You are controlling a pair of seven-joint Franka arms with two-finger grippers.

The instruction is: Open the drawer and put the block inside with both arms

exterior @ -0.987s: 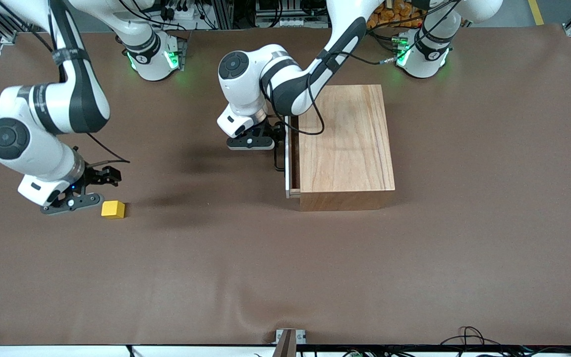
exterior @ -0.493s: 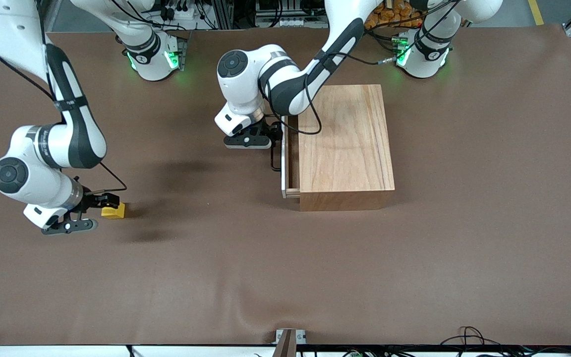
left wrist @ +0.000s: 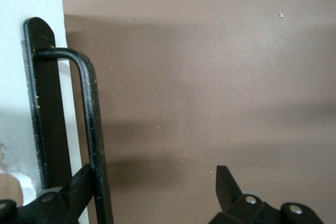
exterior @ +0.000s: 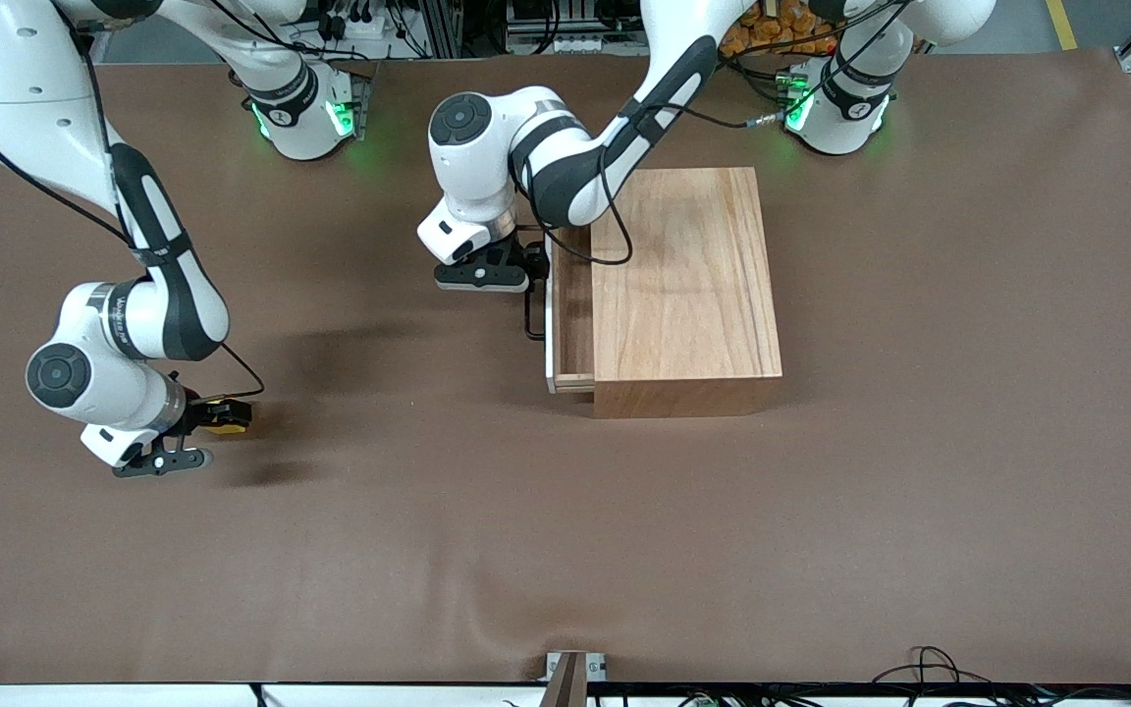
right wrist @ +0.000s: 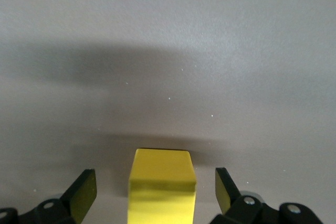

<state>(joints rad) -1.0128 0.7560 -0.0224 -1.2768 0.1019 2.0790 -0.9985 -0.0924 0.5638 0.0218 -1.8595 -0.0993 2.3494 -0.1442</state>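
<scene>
The drawer (exterior: pixel 570 324) stands partly open: a narrow strip of its light-wood tray shows between the white-edged front panel and the wooden box (exterior: pixel 683 285), which sits on the tabletop (exterior: pixel 565 550) toward the edge where the arms' bases stand and toward the left arm's end. The gap looks too slim yet to take the cube with ease, so I judge the opening as begun but unfinished. The black wire handle (left wrist: pixel 89 124) runs along the front panel, and the left gripper (exterior: pixel 516 273) is at it; in the left wrist view one finger (left wrist: pixel 84 184) lies against the wire while the other stands well apart, so the jaws are spread and hooked on the handle, not pinching it.

The block (right wrist: pixel 163 184), a small yellow cube, rests on the tabletop near the edge at the right arm's end, well apart from the box and nearer to the front camera. The right gripper (exterior: pixel 217 420) is down around it, jaws spread wide, one finger on each side with a gap showing on both, so nothing is gripped yet.

Left to do, as I read it: pull the drawer farther out, close on the block, lift it, carry it across and set it in the tray
</scene>
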